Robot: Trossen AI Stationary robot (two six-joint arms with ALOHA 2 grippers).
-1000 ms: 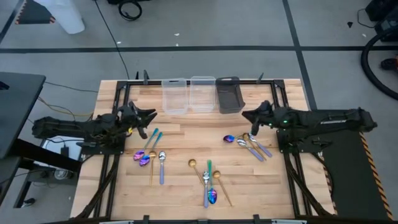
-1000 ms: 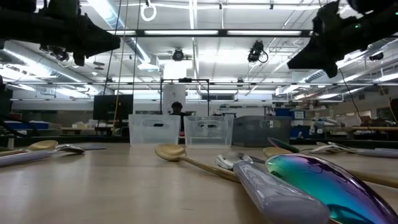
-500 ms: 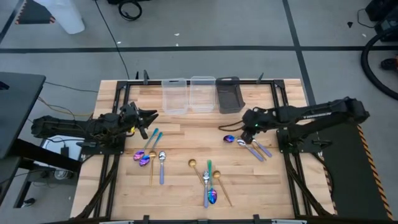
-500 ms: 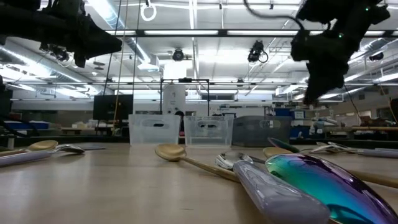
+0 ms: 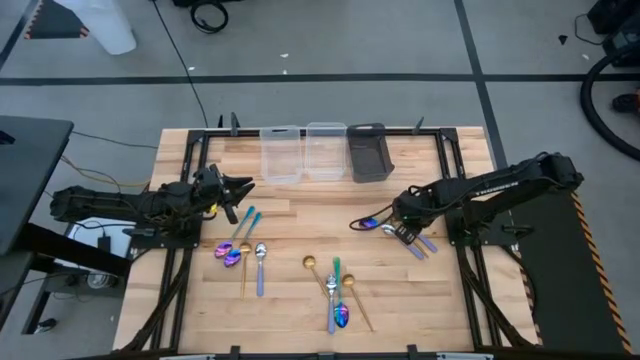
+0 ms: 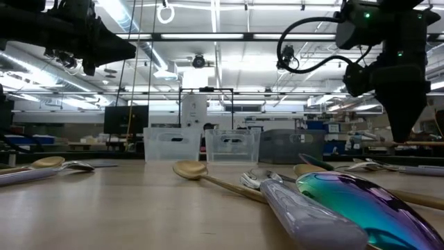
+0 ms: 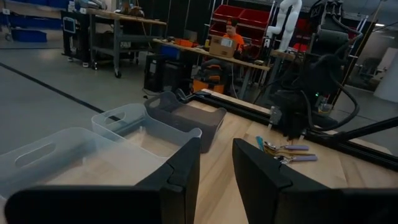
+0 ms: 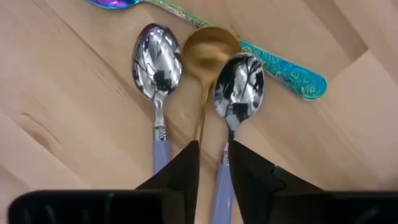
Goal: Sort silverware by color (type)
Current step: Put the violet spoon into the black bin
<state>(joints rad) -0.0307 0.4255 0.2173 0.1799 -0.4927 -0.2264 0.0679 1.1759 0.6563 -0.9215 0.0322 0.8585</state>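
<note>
The right tool (image 5: 402, 228) is lowered over a small cluster of silverware on the right half of the counter (image 5: 290, 310), its two fingers (image 8: 180, 168) set a narrow gap apart and holding nothing. In the right wrist view that gap lines up with the handle of the right-hand one of two silver spoons with lilac handles (image 8: 157, 62) (image 8: 237, 81), which lie either side of a gold spoon; an iridescent utensil with a teal handle (image 8: 273, 62) passes just behind the three bowls. The narrow setting probably suits the crowding: the three handles lie close together, so wider fingers would likely catch a neighbour. The remaining silverware is spread in two further groups: one left of centre (image 5: 240, 255) and one at the near centre (image 5: 335, 290) (each mixes gold, silver and iridescent pieces). Three bins stand side by side at the far edge, two clear (image 5: 281, 153) (image 5: 325, 150) and one dark grey (image 5: 369, 152); no silverware is visible in them, so sorting appears to be at an early stage. The left tool (image 5: 240, 190) waits above the left side of the counter, fingers parted and empty, aimed toward the bins.
</note>
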